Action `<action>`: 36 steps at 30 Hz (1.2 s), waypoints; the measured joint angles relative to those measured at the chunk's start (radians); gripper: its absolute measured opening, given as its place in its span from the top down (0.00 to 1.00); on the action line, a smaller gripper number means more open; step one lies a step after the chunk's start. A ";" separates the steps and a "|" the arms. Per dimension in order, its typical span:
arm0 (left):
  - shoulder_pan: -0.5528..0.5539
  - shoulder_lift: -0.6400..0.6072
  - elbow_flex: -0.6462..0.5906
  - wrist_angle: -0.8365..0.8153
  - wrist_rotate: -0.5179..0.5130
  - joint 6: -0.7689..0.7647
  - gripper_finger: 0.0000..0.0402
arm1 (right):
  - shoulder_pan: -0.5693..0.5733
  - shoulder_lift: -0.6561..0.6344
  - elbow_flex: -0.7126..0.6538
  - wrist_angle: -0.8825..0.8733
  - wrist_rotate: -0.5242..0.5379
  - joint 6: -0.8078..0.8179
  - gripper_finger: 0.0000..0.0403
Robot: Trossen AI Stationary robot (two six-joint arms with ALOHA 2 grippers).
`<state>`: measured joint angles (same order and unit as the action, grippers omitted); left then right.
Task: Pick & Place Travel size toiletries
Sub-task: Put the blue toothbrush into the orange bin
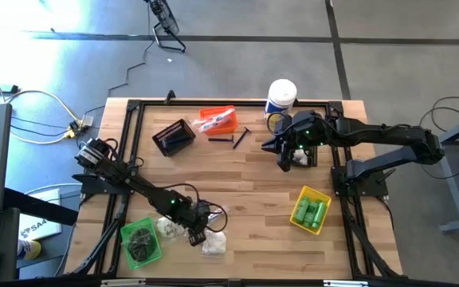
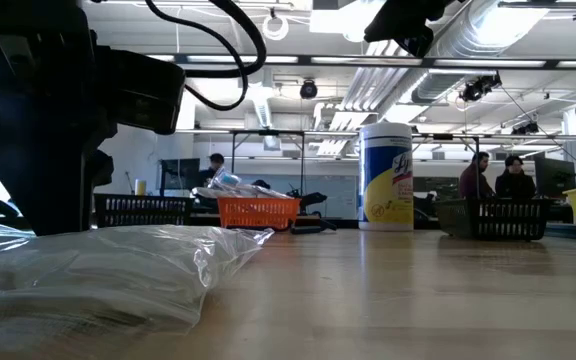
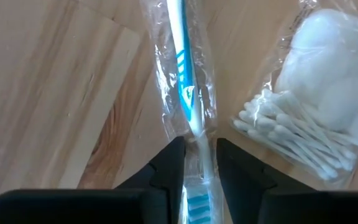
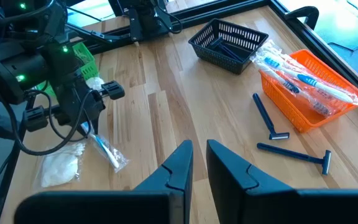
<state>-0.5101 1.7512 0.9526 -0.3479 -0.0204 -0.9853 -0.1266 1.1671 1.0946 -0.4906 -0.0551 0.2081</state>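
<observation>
The left gripper (image 3: 194,163) is down at the near-left part of the wooden counter (image 1: 245,175), its two dark fingers narrowed around a clear-wrapped blue-and-white toothbrush (image 3: 188,93). The toothbrush lies flat, its long axis running straight out from between the fingers, bristle end at the gripper. Just beside it lies a clear bag of white cotton swabs (image 3: 316,118). The right gripper (image 4: 197,163) hangs near the counter's far right, nearly closed and empty.
</observation>
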 joint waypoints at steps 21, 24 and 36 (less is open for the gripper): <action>0.001 -0.008 -0.002 0.006 0.003 -0.014 0.98 | 0.000 0.000 0.000 0.001 0.000 0.000 0.91; 0.001 -0.008 0.013 -0.009 0.003 -0.011 0.99 | 0.000 0.000 0.000 0.001 -0.003 -0.001 0.91; 0.027 -0.104 0.080 -0.199 -0.154 0.011 0.99 | -0.001 -0.004 0.000 0.010 -0.057 -0.009 0.91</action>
<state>-0.4831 1.6471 1.0326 -0.5470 -0.1743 -0.9741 -0.1272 1.1635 1.0946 -0.4808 -0.1125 0.1988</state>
